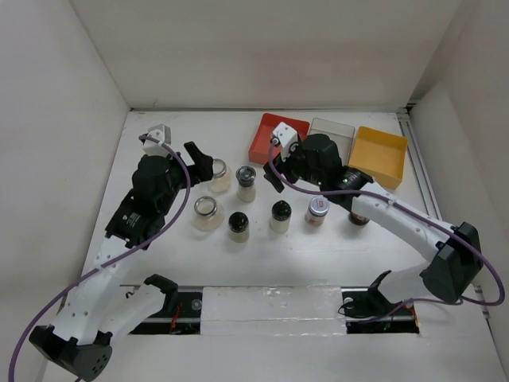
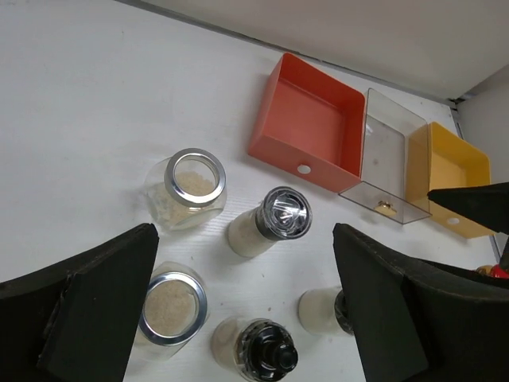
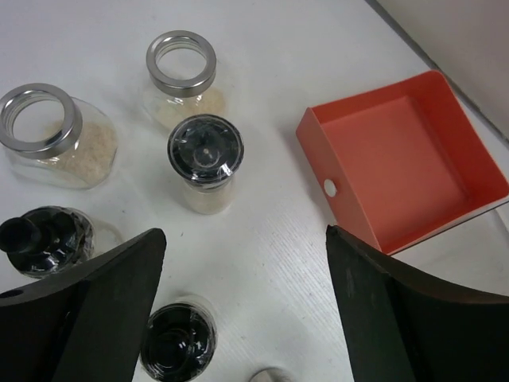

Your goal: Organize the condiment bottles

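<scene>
**Two wide pincers over upright jars**

The left pincer (image 2: 242,247) is spread wide. Through its gap, lower left of the wrist frame, a squat glass jar (image 2: 171,306) stands upright on the desk (image 2: 95,119), silver rim open, pale grains inside, a black-capped shaker (image 2: 256,354) just beside it. The right pincer (image 3: 245,239) is wide above a second black-capped shaker (image 3: 179,341). The left arm looks nearer the squat jar, which calls for a vertical descent.

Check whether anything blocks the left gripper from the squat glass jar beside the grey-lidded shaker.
Nothing visible does. The left gripper is open, with the squat glass jar in plain view ahead of it. The grey-lidded shaker and the other glass jar both stand apart from it.
</scene>
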Motion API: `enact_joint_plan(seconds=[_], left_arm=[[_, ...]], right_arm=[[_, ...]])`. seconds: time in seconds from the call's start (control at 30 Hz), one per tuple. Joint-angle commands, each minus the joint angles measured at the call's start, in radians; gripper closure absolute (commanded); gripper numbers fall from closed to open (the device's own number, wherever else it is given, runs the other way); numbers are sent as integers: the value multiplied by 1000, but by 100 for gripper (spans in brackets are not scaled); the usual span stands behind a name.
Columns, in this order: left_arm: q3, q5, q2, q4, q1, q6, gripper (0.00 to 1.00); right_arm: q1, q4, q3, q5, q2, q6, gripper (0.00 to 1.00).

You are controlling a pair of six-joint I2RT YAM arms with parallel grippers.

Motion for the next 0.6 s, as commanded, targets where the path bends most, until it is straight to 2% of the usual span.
enact_joint_plan(seconds=[0.0, 0.03, 0.1, 0.13, 0.2, 0.23, 0.27, 0.3, 0.33, 0.4, 0.43, 0.47, 0.5, 0.53, 0.57], left_arm=[[21, 14, -18, 67, 4, 27, 12], [9, 5, -30, 67, 4, 27, 9], [-2, 5, -30, 78, 4, 27, 9], [-2, 5, -30, 78, 4, 27, 8], [-20, -16, -20, 78, 4, 27, 13], [-20, -17, -20, 78, 4, 27, 16], [-31, -30, -20, 88, 4, 27, 30], [-31, -30, -20, 88, 4, 27, 40], [-31, -46, -20, 88, 4, 27, 58], [-31, -58, -20, 79, 4, 27, 95], [-31, -58, -20, 79, 4, 27, 97], [-40, -67, -20, 79, 4, 27, 97], [-40, -78, -32, 79, 4, 27, 92], [-40, -78, -32, 79, 4, 27, 76], [-40, -78, -32, 79, 4, 27, 63]], right_arm=[[9, 53, 26, -12, 11, -5, 14], [9, 53, 26, -12, 23, -6, 24], [9, 53, 36, -12, 34, -6, 63], [9, 53, 36, -12, 45, -6, 79], [9, 53, 45, -12, 58, -6, 100], [9, 53, 55, -25, 78, -15, 100], [9, 37, 65, -26, 88, -15, 100], [9, 26, 78, -26, 97, -15, 95], [9, 17, 79, -26, 115, -24, 83], [18, 6, 88, -38, 134, -35, 47], [18, 6, 88, -50, 147, -35, 21], [30, 6, 88, -50, 147, -45, 12], [30, 6, 88, -41, 163, -45, 5], [39, 6, 88, -41, 172, -45, 0], [39, 6, 100, -41, 196, -45, 0]])
